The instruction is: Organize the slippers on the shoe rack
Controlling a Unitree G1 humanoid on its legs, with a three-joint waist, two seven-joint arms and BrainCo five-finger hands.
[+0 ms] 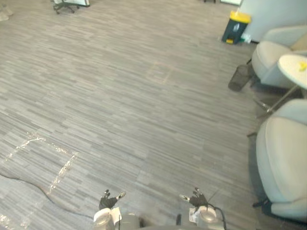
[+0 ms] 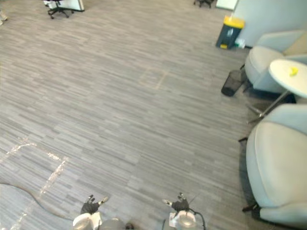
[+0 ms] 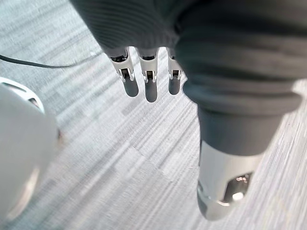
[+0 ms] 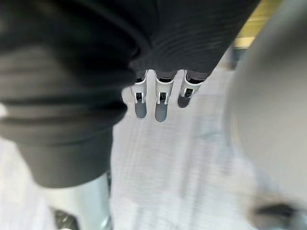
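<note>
Left hand (image 1: 107, 201) and right hand (image 1: 197, 199) hang at bottom centre, fingers straight, empty; armchair (image 1: 283, 163) at lower right.

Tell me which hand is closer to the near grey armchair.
Right. The right hand hangs over the floor beside the armchair, not touching it; the left hand hangs farther away, to the left of the right hand, nearer the tape marks.

I am holding both arms low at the near edge, the left hand (image 1: 108, 201) hanging at the left and the right hand (image 1: 196, 199) at the right, both empty, their fingers (image 3: 150, 88) pointing straight and relaxed.
</note>
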